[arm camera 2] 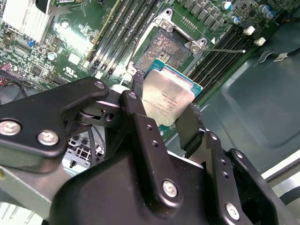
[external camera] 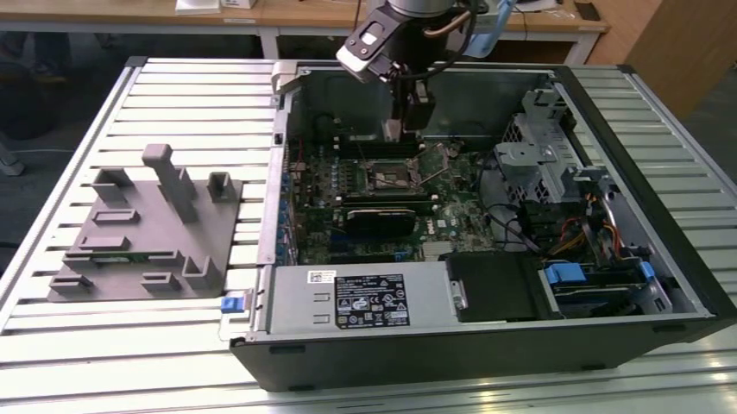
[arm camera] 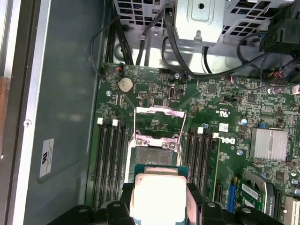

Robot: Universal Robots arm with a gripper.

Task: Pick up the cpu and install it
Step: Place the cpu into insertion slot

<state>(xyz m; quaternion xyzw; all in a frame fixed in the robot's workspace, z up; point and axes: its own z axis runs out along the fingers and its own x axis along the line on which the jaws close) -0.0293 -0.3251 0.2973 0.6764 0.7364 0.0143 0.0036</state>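
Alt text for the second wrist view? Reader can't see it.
The gripper clamps the cpu, a pale silver chip, between black fingers over a green motherboard. The open socket lies just beyond, flanked by memory slots.

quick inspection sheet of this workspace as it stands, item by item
surface: slatted metal table, open computer case lying on it
job's things: cpu held above the motherboard, near the open socket, not seated
clutter: grey fixture on the table, at the exterior view's left of the case
gripper: shut on the cpu's edges, inside the case
cables: black cables by the drive cage
surroundings: wooden desks behind the table
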